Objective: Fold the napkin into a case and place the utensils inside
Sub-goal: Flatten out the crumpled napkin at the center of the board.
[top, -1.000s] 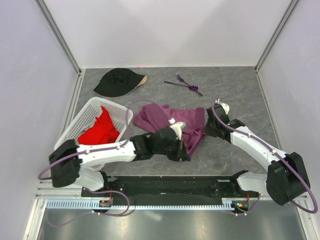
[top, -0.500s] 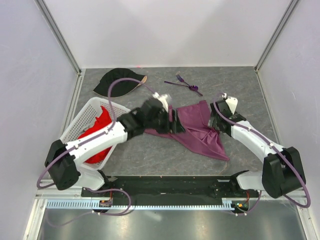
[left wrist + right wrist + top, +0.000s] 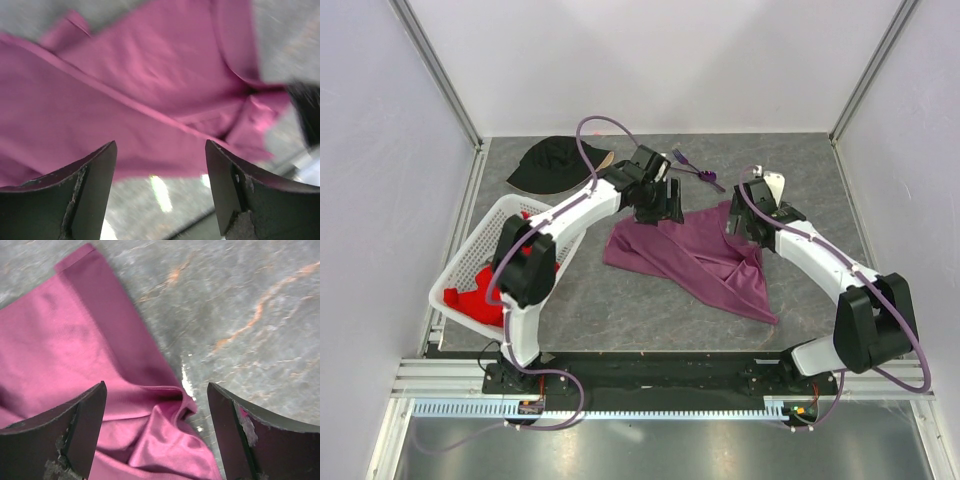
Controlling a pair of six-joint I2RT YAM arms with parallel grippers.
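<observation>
Left gripper (image 3: 663, 208): jaws spread wide, nothing caught between them. It hangs over the far left edge of the napkin (image 3: 695, 262). Its own wrist camera, blurred, shows the gripper (image 3: 160, 150) with the plum cloth (image 3: 150, 85) filling the space beyond the two dark fingers, folds and a seam running across.

Right gripper (image 3: 740, 226): also wide open and empty, at the napkin's far right corner. Seen from its wrist, the gripper (image 3: 156, 387) frames a hemmed edge of the napkin (image 3: 75, 340), bunched into a small rumpled fold right below, with bare marbled grey surface to the right of it.

The napkin lies loose and creased on the table (image 3: 620, 310), between the two grippers. It is not folded into any pouch shape. One corner trails toward the near right.

The utensils (image 3: 692, 168) lie on the table at the far side, just beyond the left gripper, off the cloth.

Further out: a black cap (image 3: 552, 165) sits in the far left corner. A white lattice basket (image 3: 495, 225) stands along the left side, with a red cloth (image 3: 475, 305) inside. The left arm reaches across above the basket.
</observation>
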